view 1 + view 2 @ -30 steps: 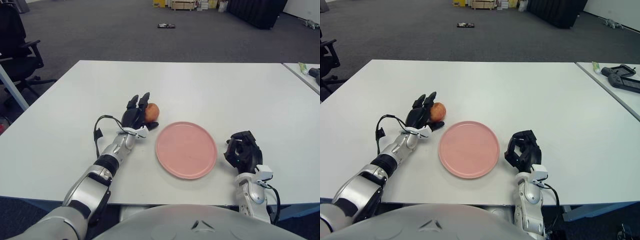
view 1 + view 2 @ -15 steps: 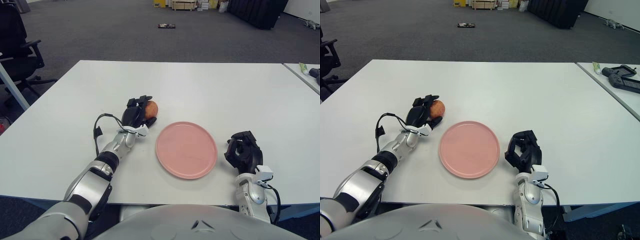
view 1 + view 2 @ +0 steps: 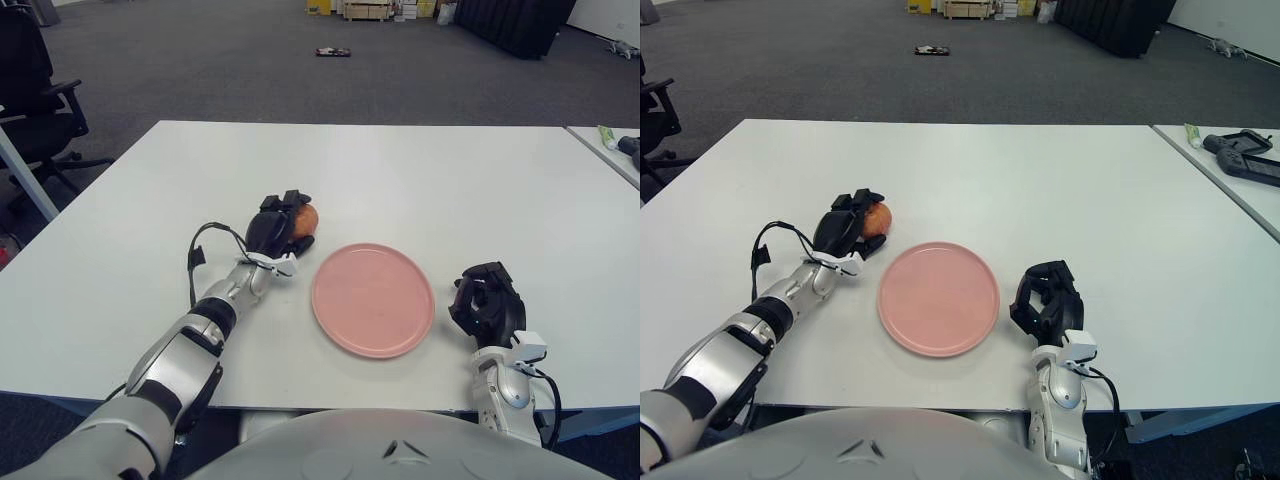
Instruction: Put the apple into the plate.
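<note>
A red-orange apple (image 3: 305,217) rests on the white table (image 3: 400,170), just left of and behind the empty pink plate (image 3: 372,298). My left hand (image 3: 278,226) is wrapped around the apple, with its black fingers curled over the top and the left side, so only the apple's right edge shows. The apple also shows in the right eye view (image 3: 878,218). My right hand (image 3: 486,303) sits curled on the table to the right of the plate and holds nothing.
A green tube (image 3: 605,136) and a dark controller (image 3: 1243,155) lie on a second table at the far right. A black office chair (image 3: 35,95) stands off the table's left side. Boxes and a small dark object sit on the floor beyond.
My left hand's fingers, raised and spread behind the apple a second ago, have closed down over it. The apple has shifted slightly. The right hand has not moved.
</note>
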Controlling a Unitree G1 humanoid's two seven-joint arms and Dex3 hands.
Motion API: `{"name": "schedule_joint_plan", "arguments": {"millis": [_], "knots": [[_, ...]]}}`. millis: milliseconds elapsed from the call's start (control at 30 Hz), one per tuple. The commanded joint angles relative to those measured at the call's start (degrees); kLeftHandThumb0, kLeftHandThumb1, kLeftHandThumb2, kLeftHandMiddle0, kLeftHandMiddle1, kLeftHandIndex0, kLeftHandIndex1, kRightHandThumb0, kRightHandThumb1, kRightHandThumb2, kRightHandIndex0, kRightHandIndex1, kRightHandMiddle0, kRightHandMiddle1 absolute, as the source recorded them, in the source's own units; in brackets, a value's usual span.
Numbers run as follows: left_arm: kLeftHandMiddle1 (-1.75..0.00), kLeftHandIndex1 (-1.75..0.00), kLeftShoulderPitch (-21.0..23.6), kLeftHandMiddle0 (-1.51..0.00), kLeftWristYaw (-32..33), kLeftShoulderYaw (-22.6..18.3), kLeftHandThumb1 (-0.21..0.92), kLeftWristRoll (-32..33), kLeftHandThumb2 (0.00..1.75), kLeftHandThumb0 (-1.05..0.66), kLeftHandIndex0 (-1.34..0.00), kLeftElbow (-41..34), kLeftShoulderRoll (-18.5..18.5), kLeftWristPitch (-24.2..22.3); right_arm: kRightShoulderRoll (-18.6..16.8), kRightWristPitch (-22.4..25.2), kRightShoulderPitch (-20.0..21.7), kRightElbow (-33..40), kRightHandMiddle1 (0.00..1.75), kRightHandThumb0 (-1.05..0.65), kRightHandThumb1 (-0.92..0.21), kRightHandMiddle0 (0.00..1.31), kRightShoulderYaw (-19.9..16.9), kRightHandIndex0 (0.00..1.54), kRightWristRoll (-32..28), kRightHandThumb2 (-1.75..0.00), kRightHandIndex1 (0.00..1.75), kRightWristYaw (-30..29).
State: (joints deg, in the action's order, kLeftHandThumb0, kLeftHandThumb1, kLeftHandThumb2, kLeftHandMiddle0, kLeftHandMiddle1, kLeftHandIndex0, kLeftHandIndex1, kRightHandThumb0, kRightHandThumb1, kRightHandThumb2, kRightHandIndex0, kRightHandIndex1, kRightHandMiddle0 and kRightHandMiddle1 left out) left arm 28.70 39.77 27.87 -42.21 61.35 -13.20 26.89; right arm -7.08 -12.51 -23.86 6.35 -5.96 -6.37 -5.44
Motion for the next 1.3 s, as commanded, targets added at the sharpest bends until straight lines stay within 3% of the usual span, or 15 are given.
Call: {"name": "schedule_joint_plan", "arguments": {"millis": [0, 100, 333, 400, 500, 633, 833, 1000, 1267], "knots": [[-1.34, -1.55, -0.1, -0.41, -0.3, 1.4, 0.48, -1.2, 0.95, -0.45, -0.44, 2.2, -0.7, -0.7, -0.5, 0.4, 0.3, 0.8, 1.75, -0.42, -0.5, 0.47, 0.0, 1.07, -0.7, -1.09, 1.75, 0.1], [-1.37, -1.56, 0.2, -0.45, 0.5, 2.1, 0.53, -1.5, 0.9, -0.42, -0.51, 2.6, -0.7, -0.9, -0.4, 0.4, 0.3, 0.9, 1.75, -0.42, -0.5, 0.47, 0.0, 1.07, -0.2, -1.09, 1.75, -0.2], [-1.42, -1.64, 0.3, -0.51, 2.0, 3.2, 0.49, -1.8, 1.01, -0.42, -0.53, 3.0, -0.7, -1.4, -0.4, 0.2, 0.4, 0.7, 1.75, -0.42, -0.5, 0.47, 0.0, 1.07, 0.2, -1.09, 1.75, -0.3], [-1.43, -1.7, 0.3, -0.56, 2.1, 3.5, 0.43, -1.9, 1.08, -0.18, -0.5, 2.9, -0.7, -1.5, -0.5, 0.2, 0.4, 0.7, 1.75, -0.42, -0.51, 0.46, -0.1, 1.06, 0.0, -1.09, 1.75, -0.2], [-1.42, -1.73, 0.3, -0.61, 1.6, 3.7, 0.39, -1.8, 1.13, -0.06, -0.49, 2.8, -0.8, -1.5, -0.6, 0.1, 0.5, 0.8, 1.75, -0.42, -0.51, 0.46, 0.0, 1.05, 0.2, -1.08, 1.75, -0.4], [-1.43, -1.74, 0.2, -0.71, -0.2, 3.9, 0.3, -1.3, 1.24, -0.02, -0.49, 2.9, -1.3, -0.9, -0.6, 0.2, 0.4, 0.9, 1.75, -0.42, -0.51, 0.46, -0.1, 1.05, 0.6, -1.08, 1.75, -0.8], [-1.65, -1.75, 0.4, -0.77, -1.4, 4.4, 0.15, -1.6, 1.48, -0.01, -0.52, 2.9, -1.6, -0.8, -0.7, 0.2, 0.3, 0.9, 1.75, -0.42, -0.52, 0.45, -0.2, 1.05, -0.2, -1.07, 1.75, -0.7], [-1.73, -1.75, 0.5, -0.86, -0.4, 4.8, -0.01, -1.9, 1.69, -0.01, -0.62, 3.0, -1.6, -0.6, -0.8, 0.5, 0.4, 1.0, 1.75, -0.42, -0.52, 0.45, -0.2, 1.05, -0.2, -1.06, 1.75, -0.9], [-1.72, -1.75, 0.3, -0.89, -0.9, 4.5, -0.03, -1.3, 1.71, 0.0, -0.63, 3.1, -1.5, -0.4, -0.7, 0.0, 0.4, 0.8, 1.75, -0.42, -0.52, 0.45, -0.1, 1.06, 0.0, -1.06, 1.75, -0.8]]}}
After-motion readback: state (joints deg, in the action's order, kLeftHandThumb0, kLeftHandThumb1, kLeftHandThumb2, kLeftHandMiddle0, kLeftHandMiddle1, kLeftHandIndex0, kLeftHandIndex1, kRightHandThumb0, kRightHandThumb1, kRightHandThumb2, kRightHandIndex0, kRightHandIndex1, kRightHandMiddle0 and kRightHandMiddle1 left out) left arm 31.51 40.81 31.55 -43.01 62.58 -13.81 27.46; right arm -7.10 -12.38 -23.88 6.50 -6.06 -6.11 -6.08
